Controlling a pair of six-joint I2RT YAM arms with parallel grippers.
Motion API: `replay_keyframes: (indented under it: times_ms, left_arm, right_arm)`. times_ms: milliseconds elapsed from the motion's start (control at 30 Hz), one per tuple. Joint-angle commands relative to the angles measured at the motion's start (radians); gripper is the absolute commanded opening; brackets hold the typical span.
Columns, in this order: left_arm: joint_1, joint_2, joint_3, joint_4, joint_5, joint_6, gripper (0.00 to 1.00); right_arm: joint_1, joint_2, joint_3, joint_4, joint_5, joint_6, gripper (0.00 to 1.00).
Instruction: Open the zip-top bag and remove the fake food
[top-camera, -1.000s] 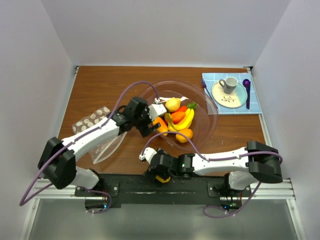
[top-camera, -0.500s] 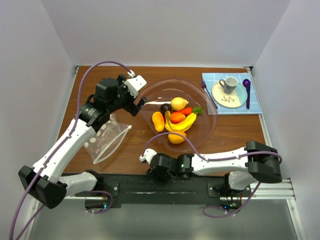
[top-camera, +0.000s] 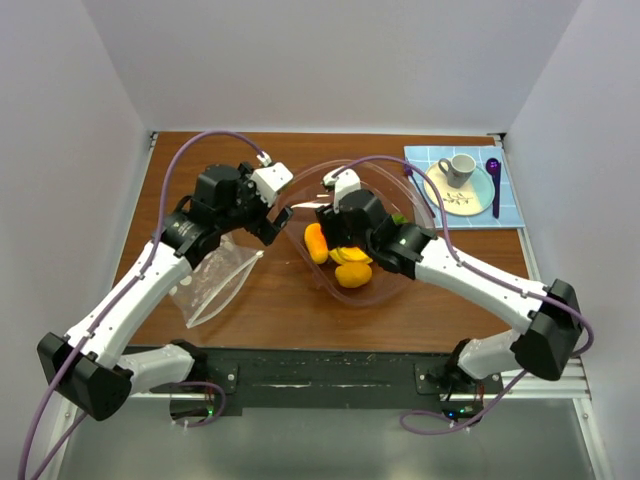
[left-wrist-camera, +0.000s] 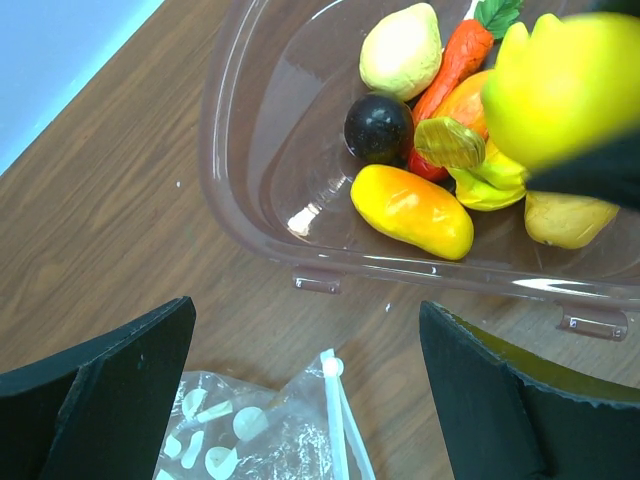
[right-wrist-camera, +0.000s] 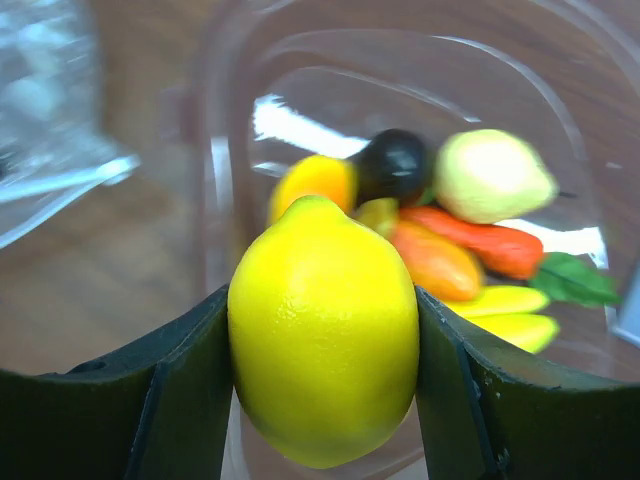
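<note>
Wood table (top-camera: 262, 312) | right gripper (right-wrist-camera: 322, 385) clenched on smooth yellow lemon (right-wrist-camera: 323, 320), above clear rigid bowl (left-wrist-camera: 228, 120) | left gripper (left-wrist-camera: 305, 335) wide apart, holding nothing, over crinkly bag (left-wrist-camera: 255, 445) and bowl rim.

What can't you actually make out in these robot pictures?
- Top view: the lemon held in the right fingers cannot be picked out beneath the right arm.
- Left wrist view: only a corner of the zip-top bag shows; the bottom edge cuts off the rest.
- Right wrist view: the bag is just a blur at the upper left.
- Top view: the plate pattern is too small to read.
</note>
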Motion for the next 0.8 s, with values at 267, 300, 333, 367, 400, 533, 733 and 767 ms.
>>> replay_keyframes:
  times_ms: [267,300,333,367,400,533,733,767]
  left_arm:
    - [0.006,-0.061,-0.011,-0.008,-0.007,-0.023,1.0]
    - [0.008,-0.066,-0.012,-0.006,-0.008,-0.021,1.0]
    - [0.009,-0.066,-0.012,-0.005,-0.009,-0.021,1.0]
    - [0.009,-0.068,-0.012,-0.006,-0.012,-0.021,1.0]
    - [0.011,-0.069,-0.014,-0.005,-0.014,-0.022,1.0]
    - [0.024,-0.072,-0.021,0.0,-0.026,-0.024,1.0]
    - [0.05,-0.1,-0.052,0.012,-0.037,-0.019,1.0]
    - [0.052,-0.104,-0.053,0.014,-0.038,-0.021,1.0]
  right_arm:
    - [-0.052,0.049,0.111,-0.069,0.134,0.022,0.99]
    - [-0.059,0.044,0.118,-0.078,0.153,0.024,0.99]
    - [-0.057,0.035,0.132,-0.092,0.169,0.025,0.99]
    - [-0.057,0.029,0.138,-0.119,0.186,0.027,0.99]
    - [-0.057,0.021,0.14,-0.129,0.224,0.028,0.99]
    - [-0.057,-0.023,0.131,-0.202,0.313,0.06,0.99]
    - [-0.057,-0.138,0.043,-0.207,0.325,0.061,0.99]
    - [-0.059,-0.16,0.037,-0.212,0.325,0.064,0.99]
